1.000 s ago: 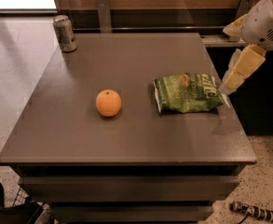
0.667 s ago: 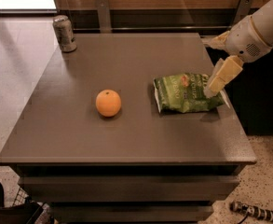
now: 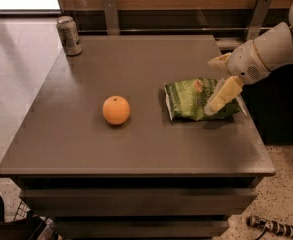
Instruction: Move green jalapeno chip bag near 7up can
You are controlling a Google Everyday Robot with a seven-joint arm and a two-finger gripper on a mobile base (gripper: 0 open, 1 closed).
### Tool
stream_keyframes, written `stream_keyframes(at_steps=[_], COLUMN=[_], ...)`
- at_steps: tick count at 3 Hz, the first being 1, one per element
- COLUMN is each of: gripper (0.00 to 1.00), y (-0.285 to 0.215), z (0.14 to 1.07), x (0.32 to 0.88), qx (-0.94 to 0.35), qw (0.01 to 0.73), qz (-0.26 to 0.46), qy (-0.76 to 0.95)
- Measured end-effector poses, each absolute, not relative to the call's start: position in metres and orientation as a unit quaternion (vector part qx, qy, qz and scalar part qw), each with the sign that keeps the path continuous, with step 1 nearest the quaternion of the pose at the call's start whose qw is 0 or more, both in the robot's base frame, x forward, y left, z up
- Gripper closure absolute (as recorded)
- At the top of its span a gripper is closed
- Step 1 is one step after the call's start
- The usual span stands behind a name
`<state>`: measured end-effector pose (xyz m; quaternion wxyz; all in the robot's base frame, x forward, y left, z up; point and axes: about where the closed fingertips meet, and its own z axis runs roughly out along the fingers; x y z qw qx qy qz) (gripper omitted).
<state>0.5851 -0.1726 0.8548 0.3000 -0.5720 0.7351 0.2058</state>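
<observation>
The green jalapeno chip bag point(image 3: 186, 100) lies flat on the right part of the dark table point(image 3: 136, 149). The 7up can point(image 3: 69, 35) stands upright at the table's far left corner, far from the bag. My gripper point(image 3: 210, 86) comes in from the right on a white arm and hangs over the bag's right half. It is open, with one cream finger point(image 3: 222, 95) pointing down at the bag and the other point(image 3: 219, 62) above the bag's far edge. It holds nothing.
An orange ball point(image 3: 116, 110) sits on the table left of the bag, between the bag and the can. Two metal brackets point(image 3: 110, 15) stand behind the table's far edge. The table's right edge runs close to the bag.
My gripper has moved left and down from beyond the table's right edge to over the bag's right half. The bag, the ball and the can have not moved.
</observation>
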Motion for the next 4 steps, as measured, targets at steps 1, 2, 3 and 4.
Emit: stream_keyframes(at_steps=[1,2,3,4], gripper=[0.06,0.22,0.53,0.76], y=[-0.1471,-0.1426,-0.1399,-0.1382], z=[0.8331,0.8291,0.8274,0.8263], x=[0.5716,0.5701,0.5702,0.5703], qx=[-0.581,-0.583,-0.584,-0.585], qw=[0.293,0.290,0.289,0.288], qz=[0.234,0.239,0.240,0.242], qy=[0.722,0.721,0.719,0.719])
